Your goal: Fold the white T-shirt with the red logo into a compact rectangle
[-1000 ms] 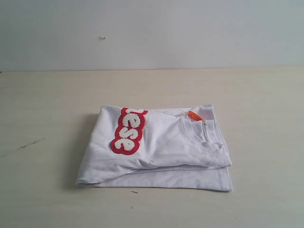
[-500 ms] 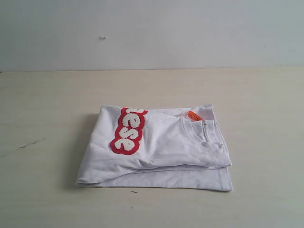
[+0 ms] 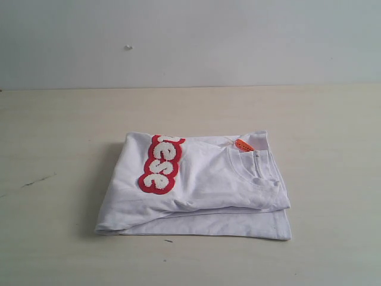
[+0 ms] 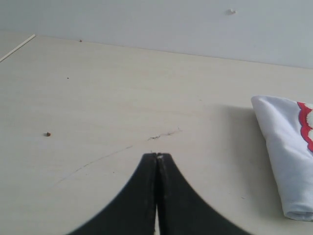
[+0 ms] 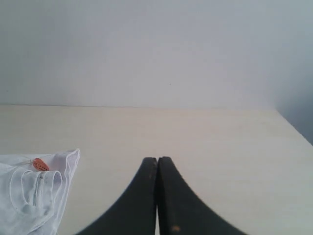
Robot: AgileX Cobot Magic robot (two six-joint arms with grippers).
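On the worktop (image 3: 59, 131), near the middle, the shirt (image 3: 202, 185) lies folded into a rough rectangle. The logo (image 3: 162, 165) runs up its left part with only its last letters showing, and the orange tag (image 3: 243, 145) sits at the far right corner above the collar (image 3: 250, 170). The exterior view shows neither arm. Each wrist view shows its end effector with the fingertips pressed together and nothing between them. The left end effector (image 4: 157, 156) hangs over bare worktop, apart from the shirt's rolled left edge, and the right end effector (image 5: 157, 159) sits apart from the collar corner. The task looks close to done, but the stack is not square: the top layer sits skewed, and a lower layer pokes out along the near edge and at the right. Any tidying from here carries risk. A closed tip pushed across the cloth would likely drag the top layer and open the fold, and a pinch that catches only one layer could lift it off the rest. The thick logo may also resist a crease and let the left roll spring loose.
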